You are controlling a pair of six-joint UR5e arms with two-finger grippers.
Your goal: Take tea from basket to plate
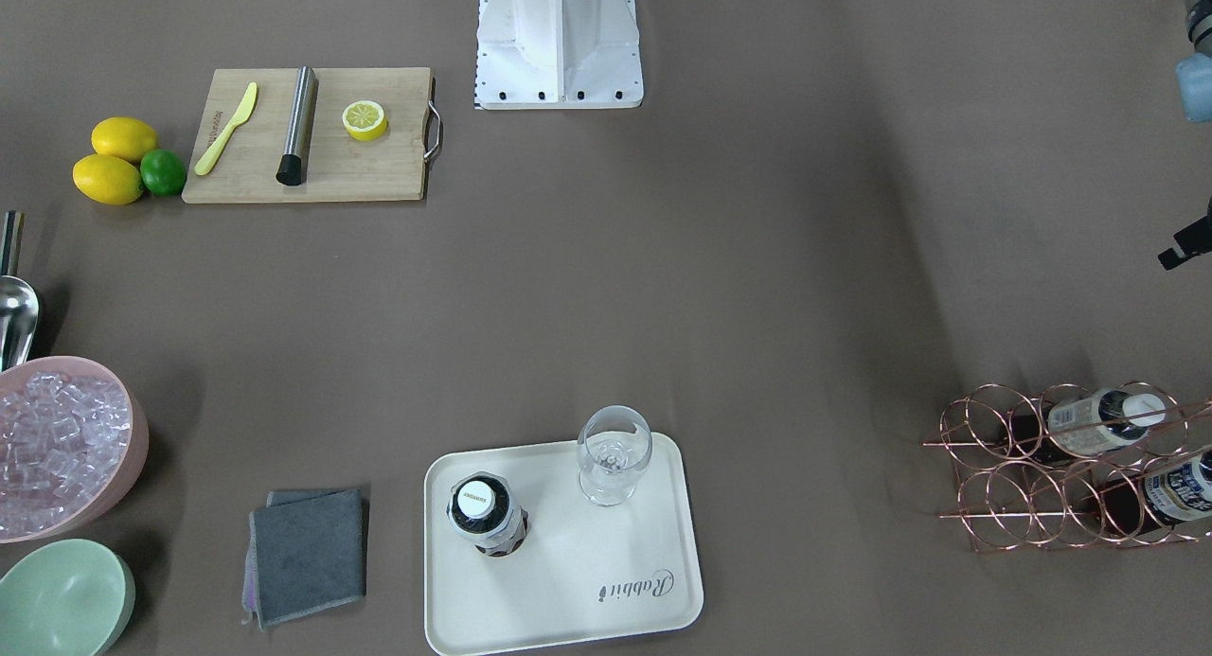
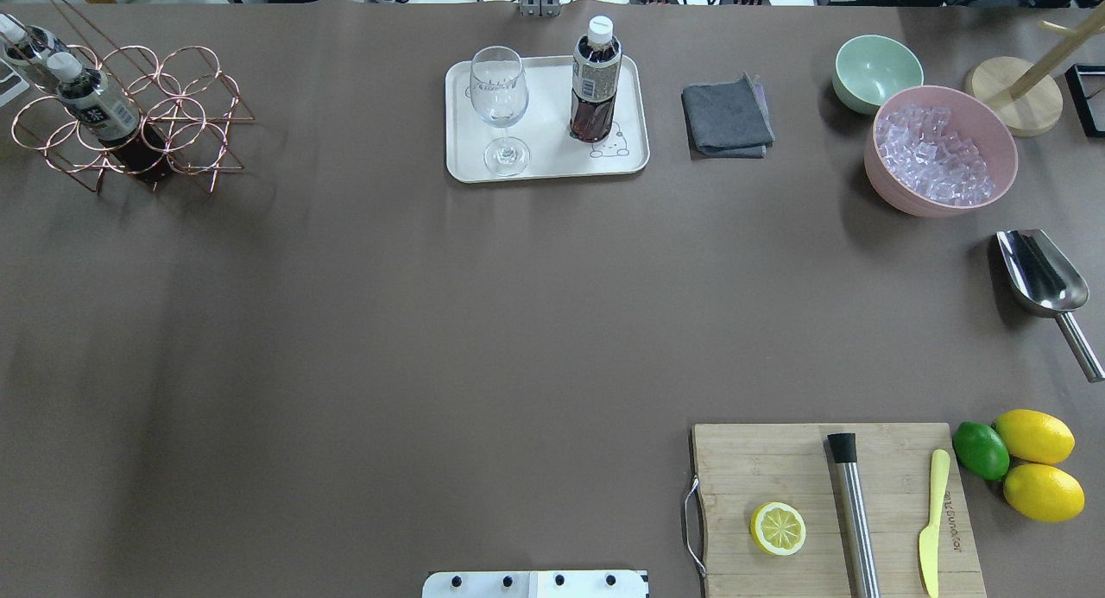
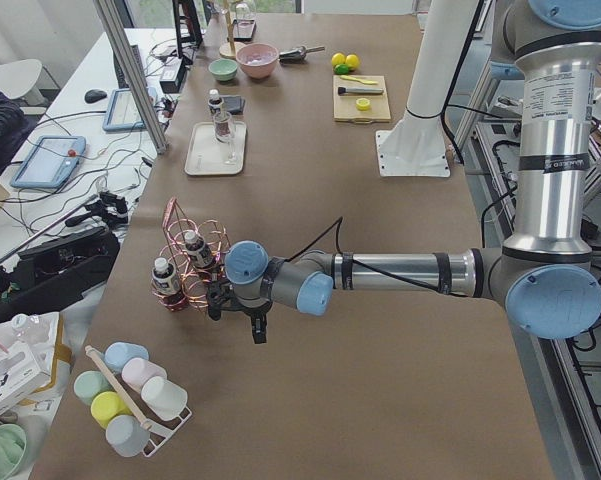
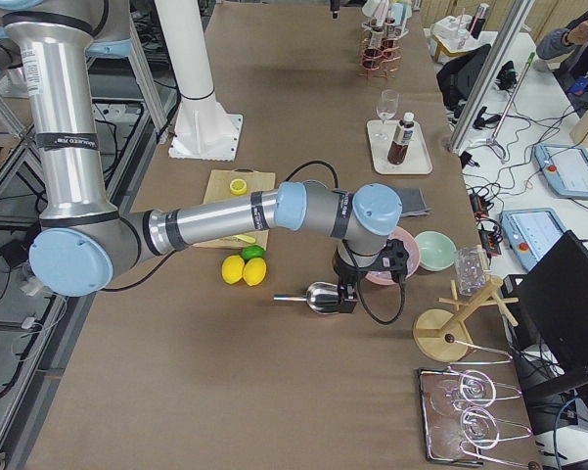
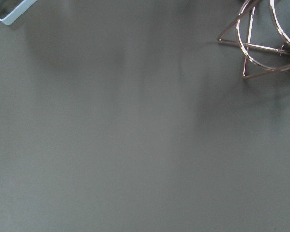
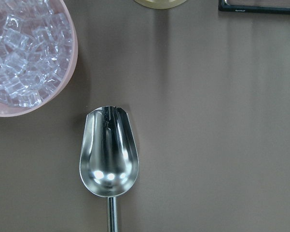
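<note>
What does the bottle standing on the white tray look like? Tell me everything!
The tea bottle is small, clear plastic, filled with dark brown liquid. It has a white screw cap on top and a printed label round its middle. It stands upright on the cream plate, just by the bear drawing. The glass stands beside it, not touching. Nothing holds it.

Front-facing camera: across the surface (image 1: 757, 258) from the robot, looking steeply down, robot base (image 1: 559, 60) at the top edge. Overhead: behind the robot, the same base at the bottom edge. These 2 show you the plate (image 1: 587, 561) and cutting board (image 1: 379, 173), mirrored. The 2 side cameras sit at the surface's ends, farther off, looking along it. Left wrist: close, straight down, clipping the wire basket (image 5: 268, 47). Right wrist: close above the scoop (image 6: 108, 154) and ice bowl (image 6: 71, 58); overhead shares all 3.
</note>
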